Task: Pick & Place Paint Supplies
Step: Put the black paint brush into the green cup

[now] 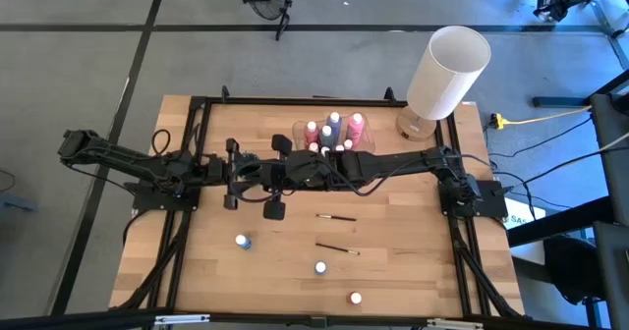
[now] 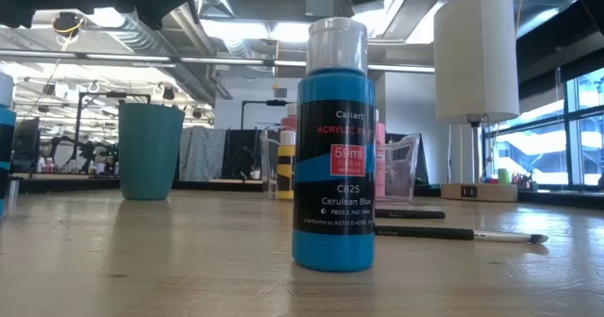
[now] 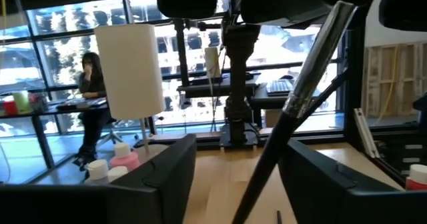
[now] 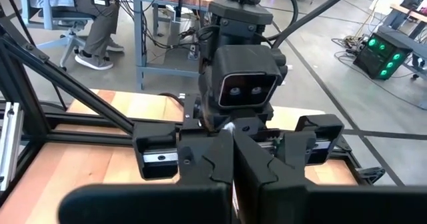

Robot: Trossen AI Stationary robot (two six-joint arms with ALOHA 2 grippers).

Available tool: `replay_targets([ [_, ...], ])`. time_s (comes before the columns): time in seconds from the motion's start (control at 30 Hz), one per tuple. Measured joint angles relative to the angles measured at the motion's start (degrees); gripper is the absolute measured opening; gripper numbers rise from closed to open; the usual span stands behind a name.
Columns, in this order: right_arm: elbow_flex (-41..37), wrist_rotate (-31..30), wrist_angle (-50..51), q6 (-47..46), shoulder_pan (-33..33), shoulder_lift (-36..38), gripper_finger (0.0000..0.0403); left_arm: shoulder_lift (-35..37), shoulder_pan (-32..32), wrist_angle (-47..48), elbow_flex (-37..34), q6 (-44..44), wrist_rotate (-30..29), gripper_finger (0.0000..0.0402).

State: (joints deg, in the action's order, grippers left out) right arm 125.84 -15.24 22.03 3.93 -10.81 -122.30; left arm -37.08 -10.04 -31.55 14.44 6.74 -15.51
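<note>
Over the middle of the table my two grippers meet. My right gripper (image 4: 233, 159) is shut on a thin paintbrush (image 3: 298, 96), reaching in from the right (image 1: 284, 171). The brush's dark handle and silver ferrule run slantwise between the fingers (image 3: 167, 166) of my left gripper (image 1: 258, 173), which stand apart on either side of it. Two more paintbrushes (image 1: 336, 217) (image 1: 337, 247) lie on the wood. Small white-capped bottles stand loose near the front: one blue (image 1: 242, 241), labelled Cerulean Blue (image 2: 333, 157), another (image 1: 320, 267) and a red one (image 1: 355, 298).
A clear container (image 1: 334, 134) with pink, purple and other bottles stands at the back middle. The big white lamp (image 1: 447, 70) stands at the back right corner. A teal cup (image 2: 149, 152) shows far left in the low view. A person sits at a desk beyond the table (image 3: 90, 91).
</note>
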Motion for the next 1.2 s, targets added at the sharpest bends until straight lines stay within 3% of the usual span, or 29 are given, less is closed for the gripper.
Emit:
replay_targets([
  [0.77,0.0,-0.4,1.1,-1.3,1.8,-0.4,0.0008,0.0,0.0,0.5,0.0,2.6,-0.5,0.0026],
  [1.0,0.0,-0.1,3.2,-2.3,1.7,-0.4,0.0055,0.0,0.0,1.1,0.0,2.6,0.0,0.0021],
  [1.2,0.0,0.3,6.9,-5.0,1.6,-0.4,0.0130,0.0,0.0,1.7,0.0,1.9,-0.9,0.0021],
])
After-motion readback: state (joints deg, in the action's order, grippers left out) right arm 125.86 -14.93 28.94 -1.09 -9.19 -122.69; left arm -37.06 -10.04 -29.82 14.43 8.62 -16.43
